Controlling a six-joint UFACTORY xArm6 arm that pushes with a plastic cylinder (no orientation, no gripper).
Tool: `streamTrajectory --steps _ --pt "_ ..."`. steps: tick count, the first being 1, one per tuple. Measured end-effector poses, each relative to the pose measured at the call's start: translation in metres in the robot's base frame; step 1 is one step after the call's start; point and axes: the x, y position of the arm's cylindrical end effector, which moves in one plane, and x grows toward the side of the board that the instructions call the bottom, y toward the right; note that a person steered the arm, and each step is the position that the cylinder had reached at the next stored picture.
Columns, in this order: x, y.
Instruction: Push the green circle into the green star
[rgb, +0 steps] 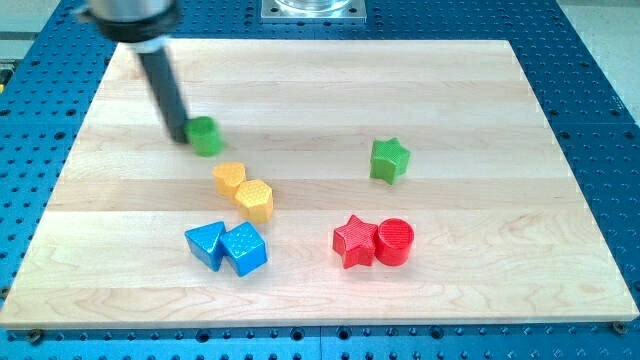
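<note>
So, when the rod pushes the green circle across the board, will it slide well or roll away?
The green circle looks like a short, flat-bottomed block, so it probably slides, not rolls. Its round side may slip off my tip, which touches its left edge. The wooden board looks smooth, so drag seems low.

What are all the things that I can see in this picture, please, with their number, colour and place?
green circle: 1, green, upper left part of the board
green star: 1, green, right of centre, apart from the other blocks
yellow blocks: 2, yellow, left of centre, touching; a heart-like one and a hexagon-like one
blue blocks: 2, blue, lower left, touching; a cube and one whose shape is unclear
red star: 1, red, lower centre
red circle: 1, red, touching the red star's right side
wooden board: 1, light wood, on a blue perforated table
my tip: 1, dark rod, at the green circle's left edge
</note>
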Motion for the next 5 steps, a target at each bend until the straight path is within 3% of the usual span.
streamTrajectory --steps 1,2,3,4,5 --pt "-0.001 0.071" --pt "-0.007 0.068" --pt "0.007 0.11" --pt "-0.012 0.071" --pt "0.016 0.037"
